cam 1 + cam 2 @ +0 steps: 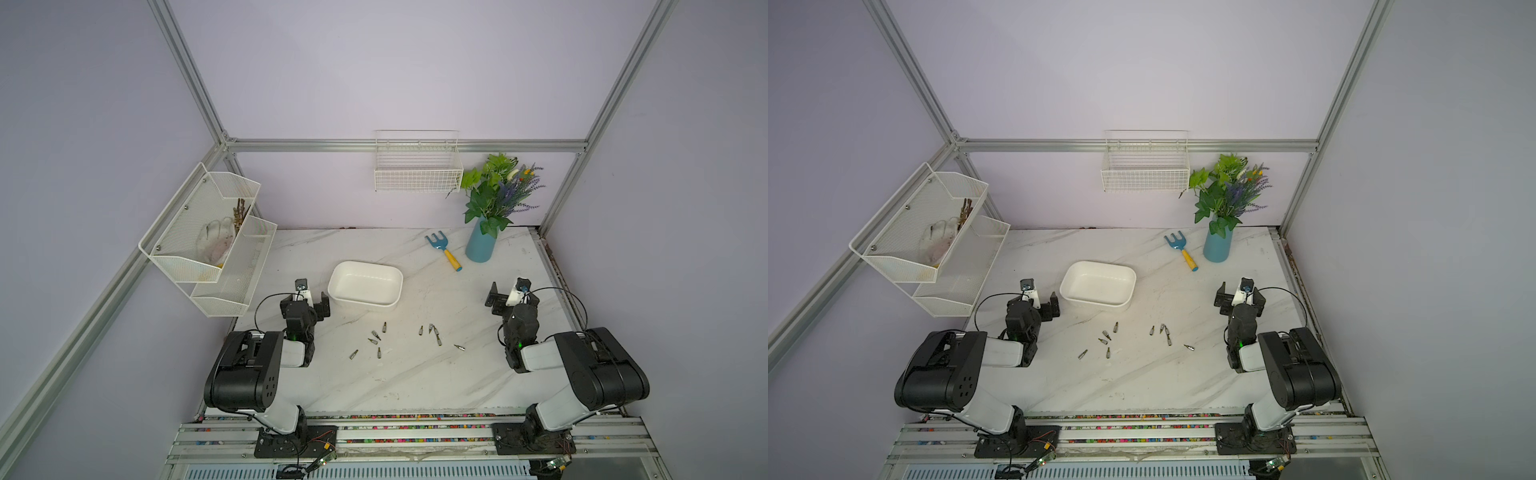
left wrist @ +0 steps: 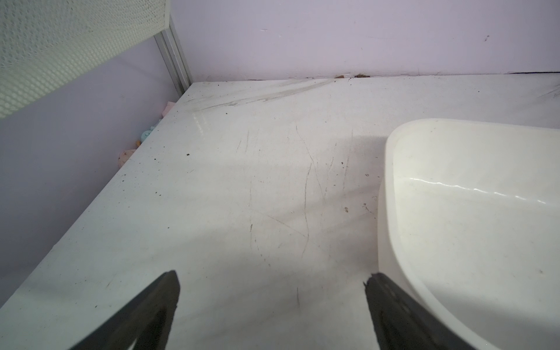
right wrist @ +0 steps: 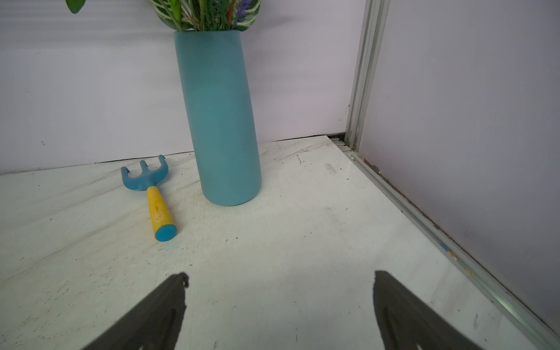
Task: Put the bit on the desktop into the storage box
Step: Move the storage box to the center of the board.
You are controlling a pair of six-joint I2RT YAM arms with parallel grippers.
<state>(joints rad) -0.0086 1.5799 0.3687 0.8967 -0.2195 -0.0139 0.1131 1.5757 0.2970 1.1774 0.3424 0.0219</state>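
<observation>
Bits: you have roughly ten, too small to count surely or tell types. They lie in two loose groups on the worktop, near the storage box and all outside it.
Box: cut off in the left wrist view.
Your left end effector: wide, empty, just beside the box.
Your right end effector: wide, empty, bare worktop ahead.
Stamp on the rake handle: unreadable.

white storage box, silver bits, grey-veined white desktop, teal vase, blue-and-yellow rake, black fingers
</observation>
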